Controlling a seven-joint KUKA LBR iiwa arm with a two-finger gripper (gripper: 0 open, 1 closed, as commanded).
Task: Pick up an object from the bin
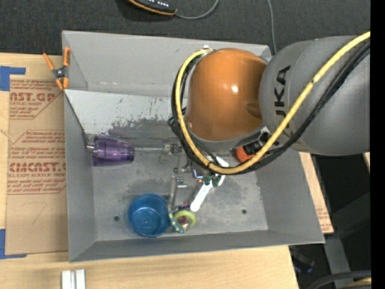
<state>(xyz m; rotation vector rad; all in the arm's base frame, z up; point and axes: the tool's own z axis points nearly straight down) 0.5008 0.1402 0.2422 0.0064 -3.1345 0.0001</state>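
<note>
Hanging low over the near middle of the bin [81,191], the gripper [179,192] sits just far of a small green-and-yellow round thing [182,220]. A blue cup [147,215] stands just beside that thing on its left. This reads as the descend-and-align step, with the grasp probably not yet made (I cannot tell whether the gripper is spread or closed, since the orange wrist cover [225,95] hides much of it). A white stick [201,196] slants from the round thing toward the wrist; whether it belongs to it is unclear. Next, I judge, the tool must settle squarely over one item, clear of the cup. A purple cup [111,151] lies on its side, well apart at left. The arm reaches in from the right, wrist pointing down.
</note>
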